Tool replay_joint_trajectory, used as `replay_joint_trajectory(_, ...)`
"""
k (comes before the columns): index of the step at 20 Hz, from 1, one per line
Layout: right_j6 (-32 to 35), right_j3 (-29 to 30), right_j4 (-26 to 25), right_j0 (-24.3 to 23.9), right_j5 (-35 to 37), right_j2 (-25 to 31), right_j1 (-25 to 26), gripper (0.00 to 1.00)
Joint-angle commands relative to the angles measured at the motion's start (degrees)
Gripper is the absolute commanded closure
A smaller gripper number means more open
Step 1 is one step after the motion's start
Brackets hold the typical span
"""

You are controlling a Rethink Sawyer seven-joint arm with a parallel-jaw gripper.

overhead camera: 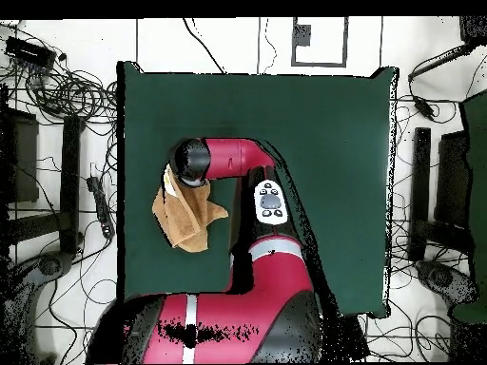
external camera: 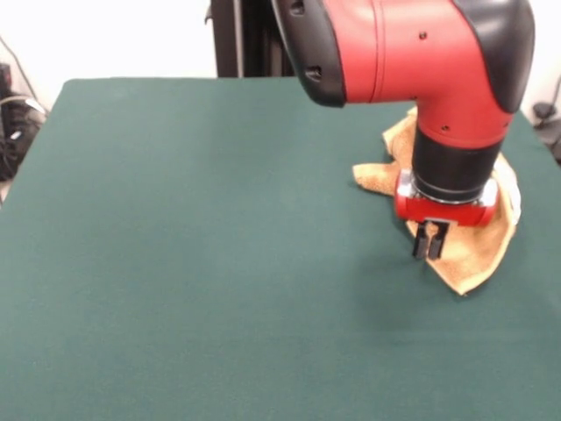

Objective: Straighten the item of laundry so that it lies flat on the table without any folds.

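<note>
Where tool [external camera: 429, 240] hangs (tips pinched on the towel's edge), orange terry towel [external camera: 473, 254] lies crumpled on green cloth table [external camera: 219, 263].

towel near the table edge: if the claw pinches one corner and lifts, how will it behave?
Probably floppy: the towel already lies crumpled with folded-over flaps, so the rest should hang and drag rather than lift flat. Its terry pile looks grippy, so it likely won't slip from the claw. On the cloth-covered table, pushing would probably bunch it rather than slide it.

the green table [external camera: 193, 263] carried one thing, a crumpled, folded orange towel [external camera: 478, 254], lying near one side edge, the rest bare cloth.
</note>
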Motion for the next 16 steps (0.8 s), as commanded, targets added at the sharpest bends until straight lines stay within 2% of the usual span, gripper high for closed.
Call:
replay_joint_trajectory(1, 2.63, 3.44, -1.79, -0.49, -2.65, 1.97, 7.51, 1.00)
replay_joint_trajectory(16, -8.46, -1.03, -6.18, -6.00, 4.40, 1.91, 5.72, 1.00)
